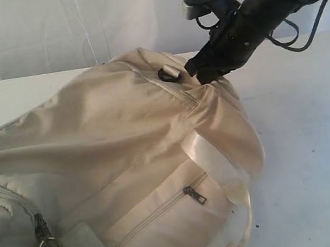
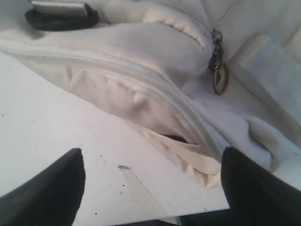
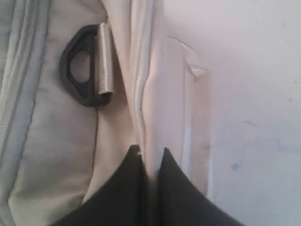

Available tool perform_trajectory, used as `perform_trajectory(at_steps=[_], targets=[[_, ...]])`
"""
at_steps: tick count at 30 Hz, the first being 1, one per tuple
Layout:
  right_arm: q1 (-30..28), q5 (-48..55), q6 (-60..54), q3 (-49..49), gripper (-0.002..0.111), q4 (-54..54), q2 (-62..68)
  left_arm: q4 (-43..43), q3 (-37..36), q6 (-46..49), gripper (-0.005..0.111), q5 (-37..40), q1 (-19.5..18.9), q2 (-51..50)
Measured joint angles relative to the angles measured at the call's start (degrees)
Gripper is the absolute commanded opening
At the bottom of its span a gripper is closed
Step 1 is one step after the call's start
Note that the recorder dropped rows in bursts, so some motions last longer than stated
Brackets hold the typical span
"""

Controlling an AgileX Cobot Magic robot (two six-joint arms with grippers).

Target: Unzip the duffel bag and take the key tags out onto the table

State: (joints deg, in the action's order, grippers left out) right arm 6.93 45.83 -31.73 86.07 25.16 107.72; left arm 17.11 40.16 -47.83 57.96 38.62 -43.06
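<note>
The beige duffel bag [image 1: 111,131] lies slumped on the white table [image 1: 317,157], its top zipper [image 1: 179,94] running towards a black strap ring [image 1: 167,74]. My right gripper [image 1: 198,73] comes down from the upper right, just past that ring. In the right wrist view the right gripper [image 3: 149,153] is shut on a fold of the bag [image 3: 56,155] at its far end, away from the zipper, beside the ring [image 3: 82,70]. My left gripper [image 2: 153,188] hangs open over bare table [image 2: 56,117], next to the bag's end [image 2: 141,52]. The key tags are hidden.
A zipper pull with a metal ring [image 1: 45,238] hangs at the bag's near left end and shows as the pull [image 2: 218,70] in the left wrist view. A side pocket zipper [image 1: 194,194] faces the front. Pale webbing [image 1: 213,160] drapes over the side.
</note>
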Motion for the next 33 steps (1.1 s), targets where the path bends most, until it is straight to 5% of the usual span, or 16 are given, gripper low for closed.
perform_trajectory(at_steps=[8, 24, 28, 33], targets=[[-2.7, 7.5, 17.4, -0.4, 0.000, -14.0, -4.3, -0.6, -2.9, -1.9, 0.080, -6.1, 0.0, 0.0], [-5.2, 9.9, 20.4, -21.3, 0.000, -15.1, -25.4, 9.4, -8.6, -7.5, 0.080, -19.6, 0.0, -4.6], [-5.3, 11.0, 20.6, -24.6, 0.000, -13.9, -29.3, 15.8, -8.7, -11.2, 0.062, -22.9, 0.0, -8.2], [-5.3, 10.6, 20.6, -27.9, 0.000, -13.6, -30.7, 20.7, -8.7, -14.2, 0.023, -24.2, -0.8, -12.2]])
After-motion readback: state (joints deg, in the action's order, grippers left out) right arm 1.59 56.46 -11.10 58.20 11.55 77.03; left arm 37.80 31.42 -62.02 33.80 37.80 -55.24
